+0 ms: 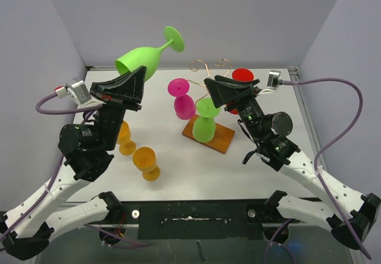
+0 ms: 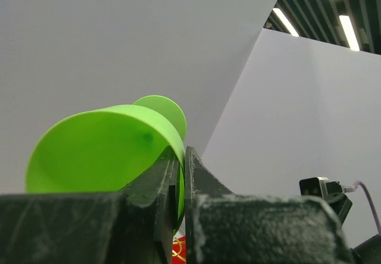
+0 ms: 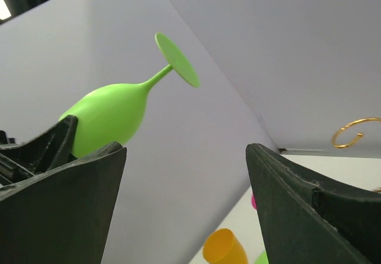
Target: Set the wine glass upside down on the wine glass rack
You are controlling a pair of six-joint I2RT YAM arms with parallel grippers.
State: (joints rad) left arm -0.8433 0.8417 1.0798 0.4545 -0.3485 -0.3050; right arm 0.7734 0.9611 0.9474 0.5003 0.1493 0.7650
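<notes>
My left gripper [image 1: 139,80] is shut on the rim of a lime green wine glass [image 1: 141,60]. It holds the glass high above the table's back left, tilted, with the foot pointing up and to the right. In the left wrist view the rim [image 2: 101,151] is pinched between the fingers [image 2: 181,183]. The wine glass rack [image 1: 208,67] has gold wire arms on a wooden base [image 1: 221,139]. A pink glass [image 1: 182,101], a second green glass [image 1: 205,124] and a red one [image 1: 242,75] are at the rack. My right gripper [image 1: 229,92] is open and empty beside the rack; its view shows the held glass [image 3: 113,114].
Two orange glasses [image 1: 125,139] [image 1: 146,162] stand on the table at front left, below my left arm. White walls close off the back and both sides. A gold wire curl [image 3: 356,130] shows at the right edge of the right wrist view.
</notes>
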